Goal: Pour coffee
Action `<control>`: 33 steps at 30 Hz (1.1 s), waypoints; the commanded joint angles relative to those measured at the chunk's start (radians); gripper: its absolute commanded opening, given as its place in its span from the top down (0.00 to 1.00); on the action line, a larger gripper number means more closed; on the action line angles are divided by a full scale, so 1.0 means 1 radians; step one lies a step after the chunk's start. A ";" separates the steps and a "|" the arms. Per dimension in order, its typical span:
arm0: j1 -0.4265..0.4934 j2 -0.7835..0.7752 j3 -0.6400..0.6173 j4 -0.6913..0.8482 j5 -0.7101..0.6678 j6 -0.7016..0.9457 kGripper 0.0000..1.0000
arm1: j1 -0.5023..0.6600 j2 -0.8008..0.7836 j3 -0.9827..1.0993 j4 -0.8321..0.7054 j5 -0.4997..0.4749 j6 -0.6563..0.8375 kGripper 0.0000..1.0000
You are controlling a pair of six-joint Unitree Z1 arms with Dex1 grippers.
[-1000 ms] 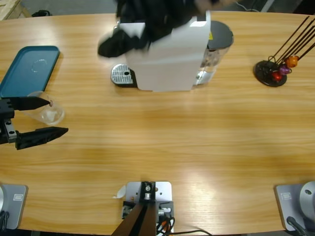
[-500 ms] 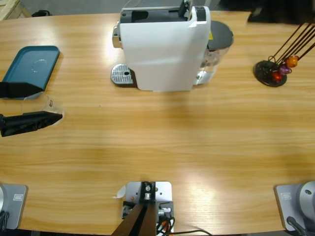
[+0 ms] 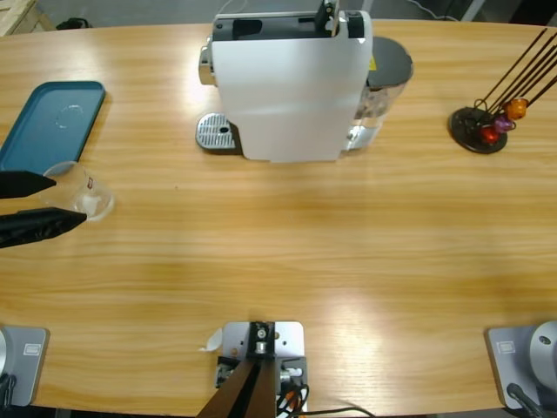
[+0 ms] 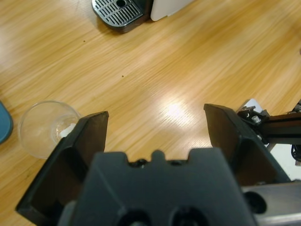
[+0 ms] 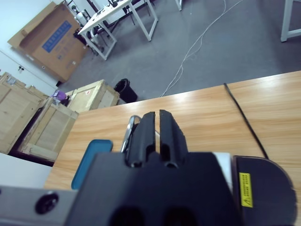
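The left gripper (image 3: 39, 202), jaws spread, has drawn back a little, with the clear cup (image 3: 83, 193) near the teal tray (image 3: 52, 122) below and outside its jaws; the right gripper (image 5: 156, 127), jaws pressed together, has lifted off the white coffee machine (image 3: 287, 87); no coffee shows.

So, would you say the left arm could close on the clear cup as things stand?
No: the left gripper is open, but the clear cup sits below and outside its jaws, and nothing lies between.

We can read no words or numbers; only a yellow warning sticker (image 5: 245, 189) shows on the coffee machine's dark tank lid (image 5: 265, 188), its print illegible.
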 commanded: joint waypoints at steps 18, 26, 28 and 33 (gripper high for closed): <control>0.020 -0.021 0.004 0.017 0.035 -0.015 0.13 | 0.148 0.285 -0.128 0.059 0.062 0.000 1.00; 0.020 -0.059 0.007 0.015 0.078 0.084 0.00 | 0.149 0.390 -0.121 0.074 0.092 -0.010 1.00; 0.020 -0.057 0.007 0.012 0.091 0.098 0.00 | 0.150 0.407 -0.120 0.086 0.093 -0.010 1.00; 0.020 -0.053 0.007 0.010 0.094 0.105 0.00 | 0.156 0.448 -0.120 0.099 0.102 -0.015 1.00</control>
